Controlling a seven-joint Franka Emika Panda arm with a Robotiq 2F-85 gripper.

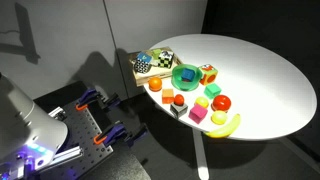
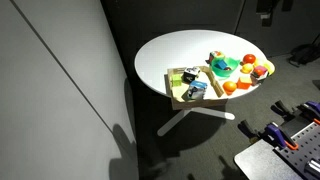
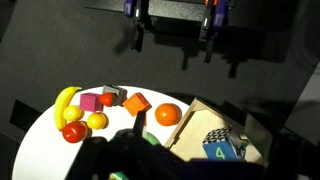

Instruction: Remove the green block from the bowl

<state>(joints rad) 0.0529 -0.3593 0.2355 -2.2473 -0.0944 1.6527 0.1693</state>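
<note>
Gripper (image 3: 135, 160) appears only as a dark blur well above the table (image 1: 260, 80); its fingers are spread wide. Blue block (image 1: 188, 73) lies inside the bowl (image 1: 176, 80). Risk: an off-centre descent strikes the rim, tipping the bowl into the toy blocks (image 1: 168, 98) crowded near it.

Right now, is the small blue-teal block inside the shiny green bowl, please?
Inside: the small blue-teal block sits within the shiny green bowl.
</note>
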